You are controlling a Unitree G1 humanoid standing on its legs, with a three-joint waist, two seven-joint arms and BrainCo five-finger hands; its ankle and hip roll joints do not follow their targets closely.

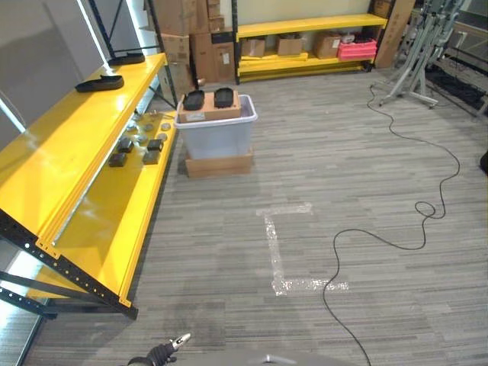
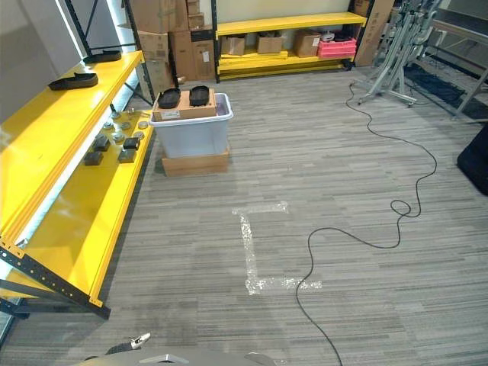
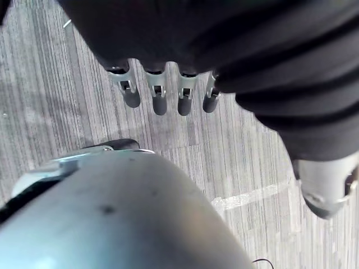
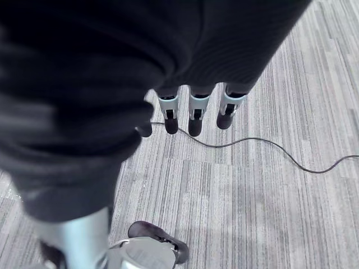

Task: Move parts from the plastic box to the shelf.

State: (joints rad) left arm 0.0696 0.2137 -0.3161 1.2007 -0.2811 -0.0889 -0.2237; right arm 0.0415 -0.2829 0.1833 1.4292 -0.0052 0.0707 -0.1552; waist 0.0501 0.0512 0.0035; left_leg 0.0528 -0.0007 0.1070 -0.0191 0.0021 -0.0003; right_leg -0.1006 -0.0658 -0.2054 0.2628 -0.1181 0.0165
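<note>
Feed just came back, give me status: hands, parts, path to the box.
Both hands empty: left hand and right hand hang open. Two black parts on cardboard atop plastic box. Shelf alongside. No obstacle ahead.

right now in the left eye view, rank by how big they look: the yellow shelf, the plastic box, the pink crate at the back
1. yellow shelf, by far
2. plastic box
3. pink crate, though it stands farther from the camera, which shrinks it

Small parts (image 1: 141, 145) on the lower level of the yellow shelf (image 1: 91, 221), near its far end: too small to identify. Shelf cut off by frame's left edge. Plastic box (image 1: 217, 133) interior hidden under cardboard box (image 1: 210, 110). Left hand (image 1: 164, 352) cropped at bottom edge.
</note>
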